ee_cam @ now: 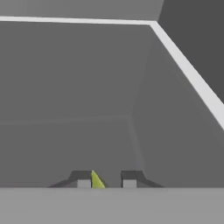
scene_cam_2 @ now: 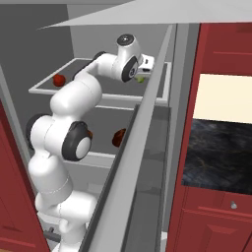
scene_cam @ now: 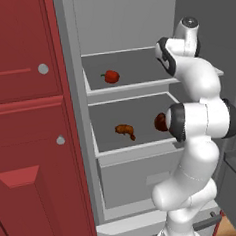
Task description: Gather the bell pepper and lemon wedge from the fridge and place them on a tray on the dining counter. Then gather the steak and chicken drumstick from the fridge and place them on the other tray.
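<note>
The fridge stands open. On its upper shelf [scene_cam: 137,86] lies the red bell pepper [scene_cam: 110,76] [scene_cam_2: 59,79], at the left. My arm reaches to the right end of that shelf, where the gripper [scene_cam_2: 143,74] hangs over the yellow-green lemon wedge [scene_cam_2: 141,78]. In the hand view the gripper [ee_cam: 106,179] has its jaws apart at the lemon wedge [ee_cam: 97,180], whose tip lies against the left fingertip [ee_cam: 83,178]. The shelf below holds the chicken drumstick [scene_cam: 125,130] and the dark red steak [scene_cam: 160,121] [scene_cam_2: 119,137].
The open fridge door [scene_cam_2: 142,147] cuts diagonally across the right base view, close to my arm. Red cabinets [scene_cam: 25,122] flank the fridge on the left, and a dark marble counter stands on the right. A closed drawer [scene_cam: 134,176] sits under the lower shelf.
</note>
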